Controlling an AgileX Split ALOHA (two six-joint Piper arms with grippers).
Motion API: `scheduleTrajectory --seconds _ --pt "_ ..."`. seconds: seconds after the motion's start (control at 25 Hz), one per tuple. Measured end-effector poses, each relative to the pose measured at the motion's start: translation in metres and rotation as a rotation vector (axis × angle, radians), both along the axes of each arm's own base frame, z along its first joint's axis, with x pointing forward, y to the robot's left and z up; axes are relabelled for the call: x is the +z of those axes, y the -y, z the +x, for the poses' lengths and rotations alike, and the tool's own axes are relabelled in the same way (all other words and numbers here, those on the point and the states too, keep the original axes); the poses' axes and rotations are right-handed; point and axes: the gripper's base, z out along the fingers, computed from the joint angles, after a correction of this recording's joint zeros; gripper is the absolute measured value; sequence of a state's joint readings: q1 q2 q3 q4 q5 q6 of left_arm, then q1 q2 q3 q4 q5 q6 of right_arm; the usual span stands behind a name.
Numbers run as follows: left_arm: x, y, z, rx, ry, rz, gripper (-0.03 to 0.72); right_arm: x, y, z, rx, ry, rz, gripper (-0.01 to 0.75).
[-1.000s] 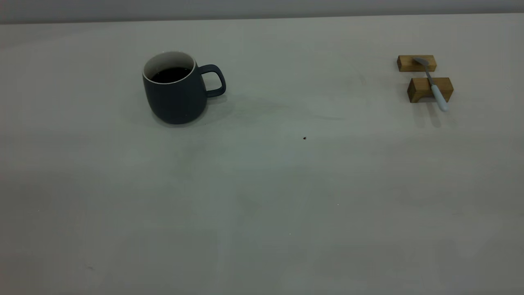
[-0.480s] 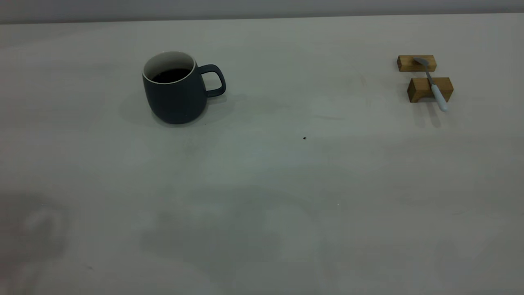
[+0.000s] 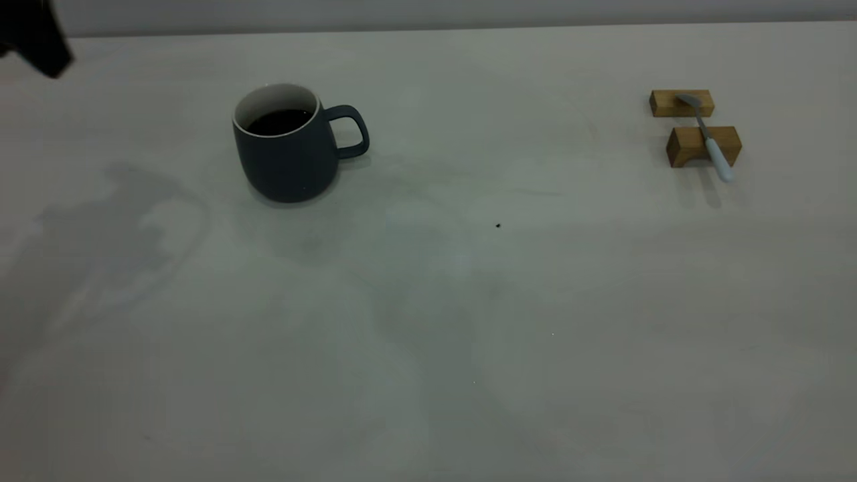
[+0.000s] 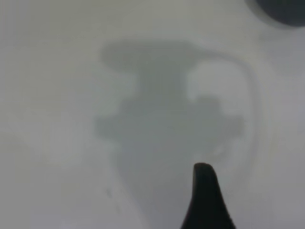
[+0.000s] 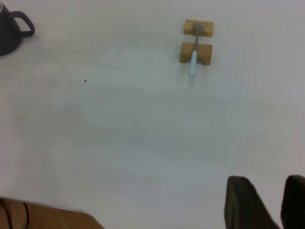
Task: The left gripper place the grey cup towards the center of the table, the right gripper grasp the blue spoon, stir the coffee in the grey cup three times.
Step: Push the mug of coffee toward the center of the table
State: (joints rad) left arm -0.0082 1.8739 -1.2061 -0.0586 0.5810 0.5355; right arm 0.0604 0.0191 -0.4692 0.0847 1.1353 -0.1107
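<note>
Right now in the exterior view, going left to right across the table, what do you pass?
Left hand's dark tip at the top-left corner → grey cup with coffee, its handle pointing right → tiny dark speck → two wooden blocks with the blue spoon lying across them.

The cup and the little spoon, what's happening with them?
Nothing is holding them yet. The grey cup with coffee stands on the table, towards its left. The blue spoon lies across two wooden blocks at the right. The left gripper shows only at the top left corner, away from the cup. The right gripper hangs far from the spoon, fingers slightly apart.
</note>
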Motion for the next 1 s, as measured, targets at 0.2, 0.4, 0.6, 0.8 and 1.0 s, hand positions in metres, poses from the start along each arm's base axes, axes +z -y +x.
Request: scheduleTrajectory --seconds 0.2,0.4,0.6,0.8,1.0 --pt "-0.037 0.003 0.049 -0.253 -0.039 0.035 0.585 0.000 0.000 0.000 0.000 0.000 0.000 0.238" --pt "-0.070 0.012 0.078 -0.580 -0.007 0.013 0.585 0.000 0.000 0.000 0.000 0.000 0.000 0.238" --pt "-0.098 0.022 0.089 -0.837 0.020 -0.041 0.585 0.000 0.000 0.000 0.000 0.000 0.000 0.238" --pt "-0.124 0.025 0.089 -0.985 -0.020 -0.072 0.585 0.000 0.000 0.000 0.000 0.000 0.000 0.238" --pt "-0.141 0.035 0.091 -1.034 -0.030 -0.071 0.585 0.000 0.000 0.000 0.000 0.000 0.000 0.238"
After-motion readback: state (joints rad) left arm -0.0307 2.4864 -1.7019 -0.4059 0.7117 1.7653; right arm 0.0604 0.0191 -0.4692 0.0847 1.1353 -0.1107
